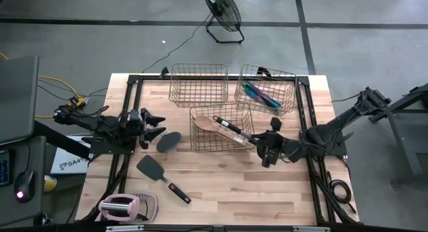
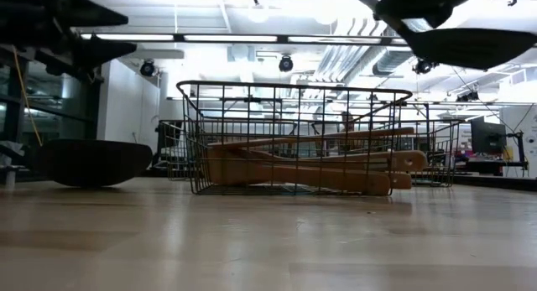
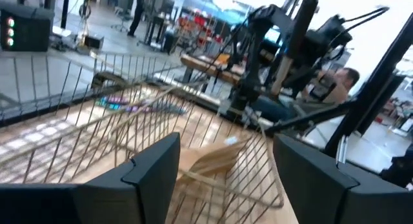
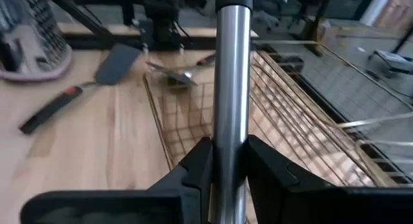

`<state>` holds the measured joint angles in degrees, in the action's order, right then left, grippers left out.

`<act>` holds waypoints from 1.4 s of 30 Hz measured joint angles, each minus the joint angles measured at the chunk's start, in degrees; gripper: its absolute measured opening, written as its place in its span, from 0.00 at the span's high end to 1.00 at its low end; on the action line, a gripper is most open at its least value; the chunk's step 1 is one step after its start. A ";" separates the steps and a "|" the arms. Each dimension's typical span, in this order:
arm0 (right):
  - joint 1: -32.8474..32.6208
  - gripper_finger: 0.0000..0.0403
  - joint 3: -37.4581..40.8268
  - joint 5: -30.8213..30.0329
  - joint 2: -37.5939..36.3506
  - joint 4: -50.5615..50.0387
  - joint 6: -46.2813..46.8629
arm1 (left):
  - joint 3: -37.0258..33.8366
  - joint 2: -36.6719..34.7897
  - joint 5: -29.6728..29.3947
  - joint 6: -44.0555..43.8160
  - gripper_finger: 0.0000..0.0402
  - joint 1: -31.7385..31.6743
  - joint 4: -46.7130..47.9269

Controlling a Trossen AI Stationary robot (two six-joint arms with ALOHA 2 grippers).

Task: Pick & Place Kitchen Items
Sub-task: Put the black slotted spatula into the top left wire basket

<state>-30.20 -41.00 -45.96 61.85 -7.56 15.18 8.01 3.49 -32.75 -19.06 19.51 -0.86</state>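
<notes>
**Carrying a steel-handled utensil over the middle basket**

High view: my right gripper point(image 1: 269, 150), right of centre, holds the black utensil with shiny steel handle point(image 1: 231, 128) over the near copper wire basket point(image 1: 200, 142), where pale wooden spoons point(image 1: 215, 130) lie. My left gripper point(image 1: 148, 125) waits partly open at centre left beside a black oval spoon point(image 1: 168, 141).

Low view: the wooden spoons rest inside the basket at centre.

Right wrist view: my fingers clamp the steel handle at centre.

I judge the next move is bringing my left gripper to the utensil's black handle to take it.
</notes>
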 joint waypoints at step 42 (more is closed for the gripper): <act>20.17 0.84 8.34 29.62 4.04 40.42 -17.95 | 33.33 63.73 25.83 17.13 0.39 -16.45 -39.73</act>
<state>-10.02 -32.67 -16.34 65.89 32.86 -2.76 41.34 67.22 -6.92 -1.93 3.06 -40.59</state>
